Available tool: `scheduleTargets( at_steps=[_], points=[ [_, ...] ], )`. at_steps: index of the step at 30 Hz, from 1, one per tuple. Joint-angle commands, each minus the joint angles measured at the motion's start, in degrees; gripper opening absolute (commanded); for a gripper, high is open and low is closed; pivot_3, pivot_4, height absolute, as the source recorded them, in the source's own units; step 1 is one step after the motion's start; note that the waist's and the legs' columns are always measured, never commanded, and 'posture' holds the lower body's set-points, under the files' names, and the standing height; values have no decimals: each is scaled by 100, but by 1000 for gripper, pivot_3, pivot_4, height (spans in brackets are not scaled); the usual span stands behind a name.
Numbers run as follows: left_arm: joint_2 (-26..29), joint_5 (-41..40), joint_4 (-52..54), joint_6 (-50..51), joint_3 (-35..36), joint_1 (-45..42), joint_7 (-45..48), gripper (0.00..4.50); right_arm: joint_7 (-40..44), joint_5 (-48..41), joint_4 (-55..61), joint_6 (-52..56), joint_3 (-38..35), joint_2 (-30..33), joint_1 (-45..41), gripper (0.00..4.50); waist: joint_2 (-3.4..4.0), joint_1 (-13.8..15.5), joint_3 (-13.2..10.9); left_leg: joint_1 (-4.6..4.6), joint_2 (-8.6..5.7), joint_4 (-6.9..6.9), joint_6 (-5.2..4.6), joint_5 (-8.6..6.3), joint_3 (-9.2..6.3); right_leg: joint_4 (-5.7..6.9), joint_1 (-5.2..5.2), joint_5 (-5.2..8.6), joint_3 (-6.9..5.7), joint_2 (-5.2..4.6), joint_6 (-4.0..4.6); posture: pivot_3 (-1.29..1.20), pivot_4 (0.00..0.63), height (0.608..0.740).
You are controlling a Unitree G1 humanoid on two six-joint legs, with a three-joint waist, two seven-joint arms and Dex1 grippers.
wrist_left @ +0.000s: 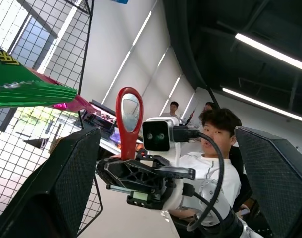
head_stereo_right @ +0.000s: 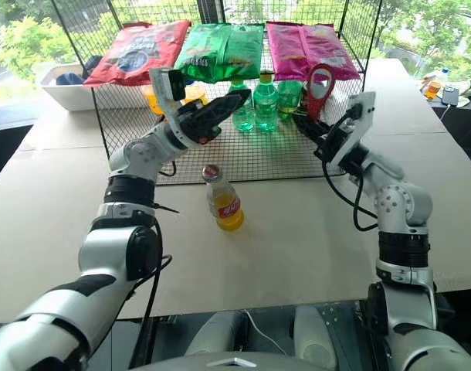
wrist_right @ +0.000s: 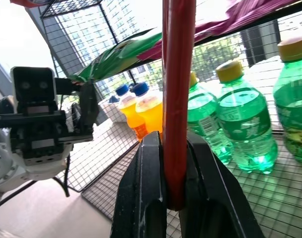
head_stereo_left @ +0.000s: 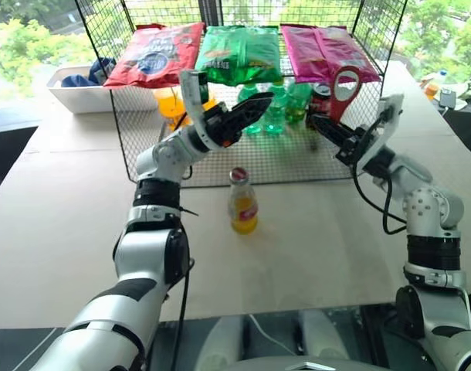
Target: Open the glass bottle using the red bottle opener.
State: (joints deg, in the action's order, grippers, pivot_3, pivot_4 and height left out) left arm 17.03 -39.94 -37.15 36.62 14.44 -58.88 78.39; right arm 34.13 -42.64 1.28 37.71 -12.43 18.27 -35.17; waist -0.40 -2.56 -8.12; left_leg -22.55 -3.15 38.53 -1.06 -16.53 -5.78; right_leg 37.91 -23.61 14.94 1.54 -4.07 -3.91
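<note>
The glass bottle (head_stereo_left: 242, 202), with orange-yellow drink and a metal cap, stands upright on the table in front of the wire rack, between the two arms. My left gripper (head_stereo_left: 249, 113) hovers above and behind it, open and empty, with its fingers (wrist_left: 57, 188) spread wide. My right gripper (head_stereo_left: 319, 122) is off to the right, shut on the handle of the red bottle opener (head_stereo_left: 345, 91). The ring head of the opener (wrist_left: 128, 116) points up, and its handle (wrist_right: 178, 99) sits clamped between the right fingers. Both grippers are clear of the bottle.
A wire rack (head_stereo_left: 297, 166) stands behind the bottle, with green bottles (head_stereo_left: 276, 108), orange plastic bottles (wrist_right: 150, 111) and a can (head_stereo_left: 320, 94) inside and chip bags (head_stereo_left: 239, 52) on top. A white bin (head_stereo_left: 77, 97) sits at the far left. People (wrist_left: 218, 144) sit off to the side of the table.
</note>
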Motion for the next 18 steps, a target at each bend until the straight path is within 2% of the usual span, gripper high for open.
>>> scheduleTargets(
  at_steps=[1,6,11,14,18],
  points=[
    [398,-459,1060,410,270,443,-22,4450,-232,-34,247,-244,-346,26,261,0,-1,-16,1,2,1,-1,0,0,2,1,0,0,3,0,0,0,150,740],
    [1015,-1130,2279,1327,532,1266,-297,4450,-411,-102,468,-286,-466,4,682,0,-1,-72,1,1,3,-4,0,0,0,-1,-1,0,6,-1,0,0,150,740],
    [1644,-1564,3098,1843,725,2188,-356,4450,-532,-185,339,-350,-642,-9,713,0,-1,-93,2,10,4,3,0,0,2,-2,3,0,9,0,0,0,150,740],
    [1909,-1643,3403,1826,768,2561,-369,4450,-531,-161,181,-410,-682,-11,623,0,-3,-77,3,12,6,3,1,0,4,-2,2,0,11,1,0,0,150,740],
    [1837,-1482,3654,1303,727,2750,-574,4450,-574,-132,-30,-501,-679,-78,443,0,-3,-17,3,12,3,4,0,0,7,-6,3,0,12,-2,1,0,150,740]
  ],
)
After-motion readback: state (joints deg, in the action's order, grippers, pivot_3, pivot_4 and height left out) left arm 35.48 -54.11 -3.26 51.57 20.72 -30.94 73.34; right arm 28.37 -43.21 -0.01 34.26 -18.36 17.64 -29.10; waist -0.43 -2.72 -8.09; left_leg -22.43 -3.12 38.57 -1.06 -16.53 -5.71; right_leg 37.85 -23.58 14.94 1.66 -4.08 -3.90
